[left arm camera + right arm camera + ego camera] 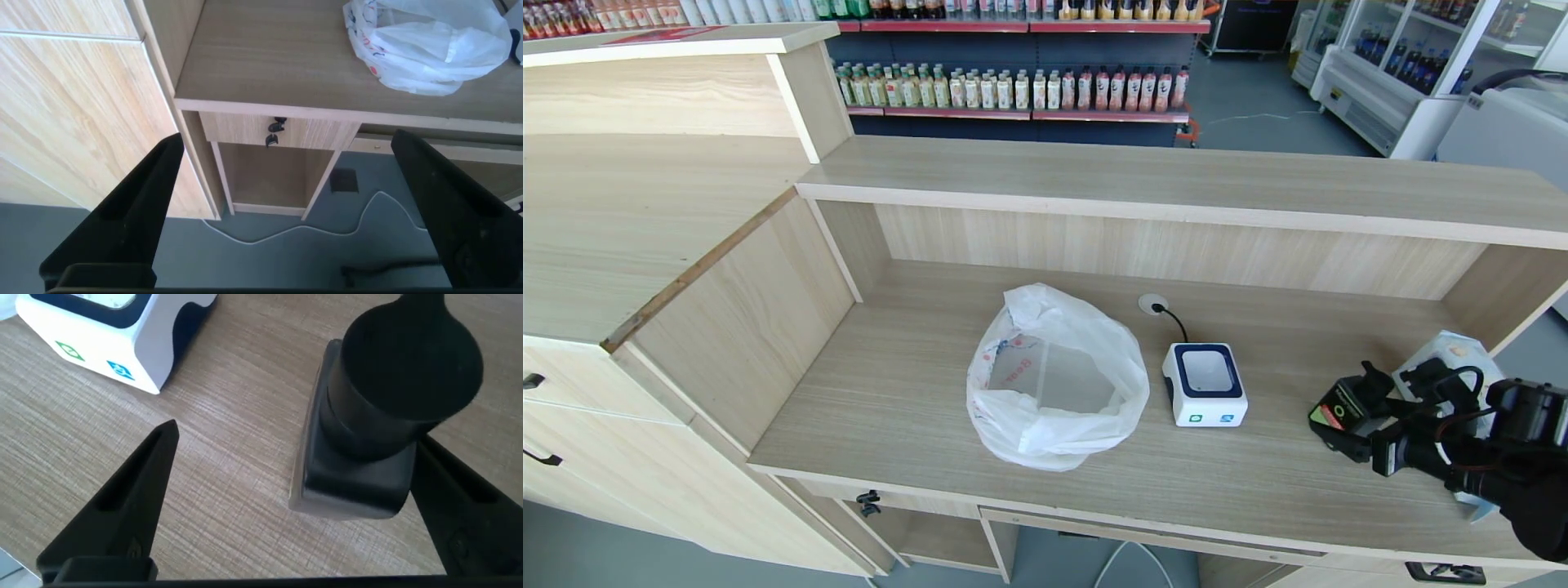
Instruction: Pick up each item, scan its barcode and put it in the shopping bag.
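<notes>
Right gripper [296, 439] is spread wide and grips nothing. Its fingers flank a black boxy container with a round top [392, 392] standing on the pale wood counter [915, 384]. White-and-navy barcode scanner [1205, 384] sits near. Beyond it, a white plastic shopping bag [1054, 384], mouth open, bare plastic inside. Left gripper [288, 137] gapes empty above the counter's front edge.

Dark boxy item [359, 469] on the counter [237, 482] between wide-spread jaws of the right gripper [296, 437], white scanner [114, 331] nearby
</notes>
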